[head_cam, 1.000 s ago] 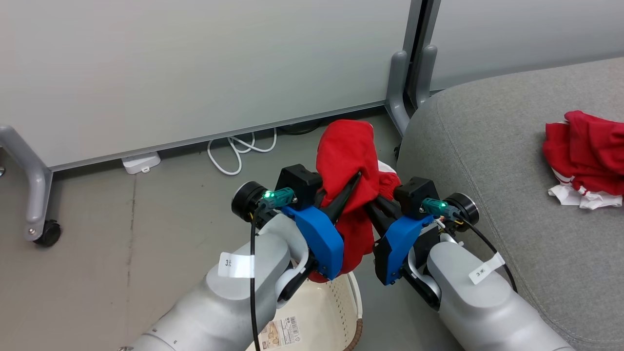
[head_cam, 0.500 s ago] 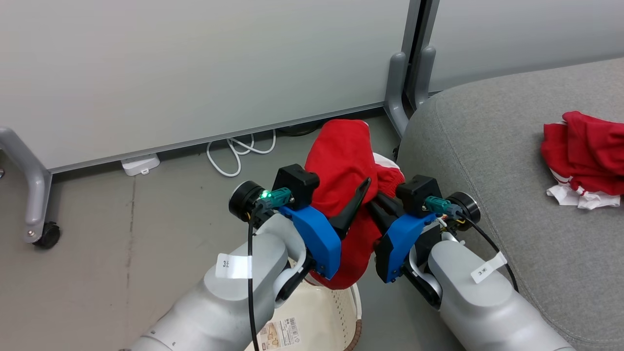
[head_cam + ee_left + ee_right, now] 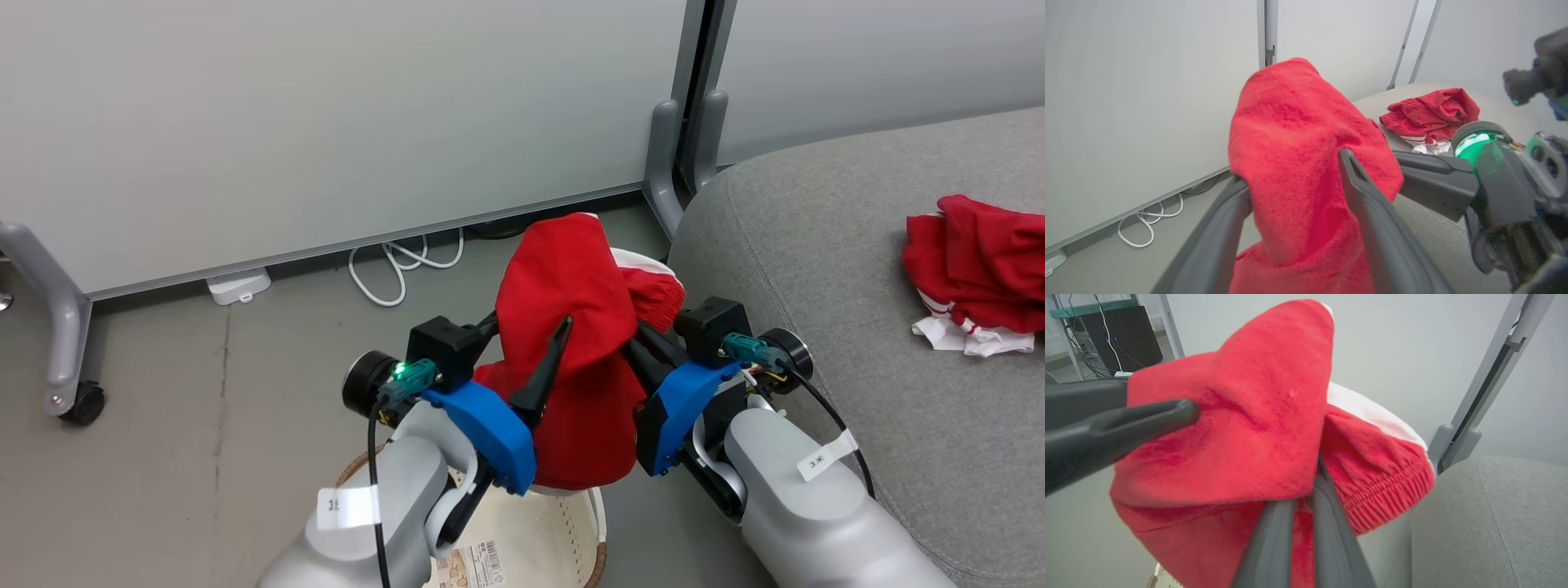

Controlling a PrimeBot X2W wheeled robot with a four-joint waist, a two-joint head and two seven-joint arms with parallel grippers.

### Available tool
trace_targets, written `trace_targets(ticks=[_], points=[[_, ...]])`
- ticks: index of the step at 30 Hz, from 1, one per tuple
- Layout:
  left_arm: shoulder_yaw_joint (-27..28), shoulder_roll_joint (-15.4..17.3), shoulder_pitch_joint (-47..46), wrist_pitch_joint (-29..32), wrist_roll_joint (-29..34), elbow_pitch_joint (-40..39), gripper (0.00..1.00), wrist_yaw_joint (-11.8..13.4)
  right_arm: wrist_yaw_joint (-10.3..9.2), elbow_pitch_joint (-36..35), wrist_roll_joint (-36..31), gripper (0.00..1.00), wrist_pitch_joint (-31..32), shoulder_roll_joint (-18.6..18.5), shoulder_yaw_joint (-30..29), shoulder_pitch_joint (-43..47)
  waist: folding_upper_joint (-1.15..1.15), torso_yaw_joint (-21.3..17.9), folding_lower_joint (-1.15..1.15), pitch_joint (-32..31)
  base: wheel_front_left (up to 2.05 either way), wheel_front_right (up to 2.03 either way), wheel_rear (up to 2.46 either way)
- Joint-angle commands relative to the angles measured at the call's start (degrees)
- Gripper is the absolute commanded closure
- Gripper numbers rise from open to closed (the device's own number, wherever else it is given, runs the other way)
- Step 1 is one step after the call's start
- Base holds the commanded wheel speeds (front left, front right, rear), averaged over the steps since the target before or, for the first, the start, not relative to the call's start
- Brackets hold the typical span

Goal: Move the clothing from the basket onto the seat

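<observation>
A red garment [image 3: 584, 327] of the clothing hangs above the basket [image 3: 601, 557], pinched by my right gripper [image 3: 642, 345], which is shut on it. In the right wrist view that gripper [image 3: 1310, 490] has its fingers pressed together under the red cloth [image 3: 1241, 433]. My left gripper [image 3: 526, 339] is open; its fingers [image 3: 1349, 167] straddle the hanging fabric [image 3: 1290, 134] without pinching it. A second red garment [image 3: 976, 265] with white trim lies crumpled on the grey seat [image 3: 816, 269].
A white panel wall with grey metal feet [image 3: 673, 155] stands behind. A white cable [image 3: 400, 261] and adapter [image 3: 237, 286] lie on the floor at its base. A wheeled grey leg [image 3: 69, 359] stands at left. The seat's rounded edge is just right of my right arm.
My left gripper has opened and let go of the red garment, and its arm has drawn back toward the lower left. The right gripper still holds the garment.
</observation>
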Motion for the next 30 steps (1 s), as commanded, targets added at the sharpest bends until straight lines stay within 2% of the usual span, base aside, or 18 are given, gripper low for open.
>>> trace_targets(ticks=[1,8,12,23,30], points=[[1.02,0.37,1.33,-0.28,0.59,-0.7,0.0,0.35,0.01,-0.37,-0.26,1.0,-0.31,0.03,-0.28,0.67,0.0,-0.02,0.0,-0.03,0.0,0.0,0.0],[9.39,2.31,9.43,-0.29,7.4,-7.27,0.0,2.0,0.01,-0.82,-0.88,1.0,-0.31,0.03,-1.49,1.53,0.0,0.07,0.0,-0.34,0.0,0.0,0.0],[14.49,3.05,14.23,-0.28,11.6,-11.49,0.0,2.06,0.01,-1.08,-1.12,1.0,-0.31,0.04,-1.91,1.98,0.0,0.22,0.0,-0.54,0.0,0.0,0.0],[26.22,2.49,25.25,-0.28,20.78,-20.83,0.0,-0.95,0.01,-1.58,-0.89,1.0,-0.31,0.04,-2.41,2.42,0.0,0.46,0.0,-0.37,0.0,0.0,0.0],[31.48,1.03,28.93,-0.29,24.41,-22.9,0.0,-2.19,0.01,-1.75,-1.31,1.0,-0.32,0.04,-2.95,2.2,0.0,0.35,0.0,0.24,0.0,0.0,0.0]])
